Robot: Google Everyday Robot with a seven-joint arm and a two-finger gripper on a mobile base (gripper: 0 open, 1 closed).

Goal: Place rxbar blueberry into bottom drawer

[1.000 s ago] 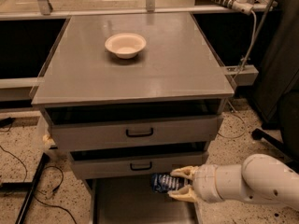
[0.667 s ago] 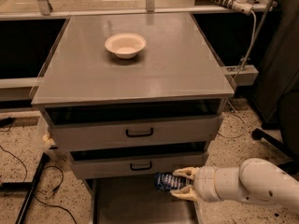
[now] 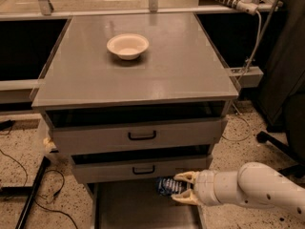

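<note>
Rxbar blueberry [image 3: 167, 186]: small flat snack bar in a dark blue wrapper with pale markings.

Location: off the table [image 3: 181, 66], held low in front of the cabinet, just under the middle drawer front [image 3: 109, 170] and above the rear right part of the bottom drawer [image 3: 138, 209], which stands pulled out with its grey floor showing.

Holder: the hand [image 3: 177, 187], reaching in from the right. Its two pale fingers [image 3: 186, 176] are closed on the bar's right end, one above and one below, and the left end sticks out free.

Handling, as judged: light, so a modest squeeze should carry it. The wrapper is likely smooth and slippery, and the bar inside is firm but may bend a little. It is not fragile, and a short drop onto the drawer floor should do no harm.

Hold point, as judged: across the flat faces, near the middle for steadiness. The present end grip serves but lets the bar tip or slide.

Also present: cream bowl [image 3: 127, 46], upright on the table, well apart from the bar; upper drawer front [image 3: 95, 138] with a black handle.
</note>
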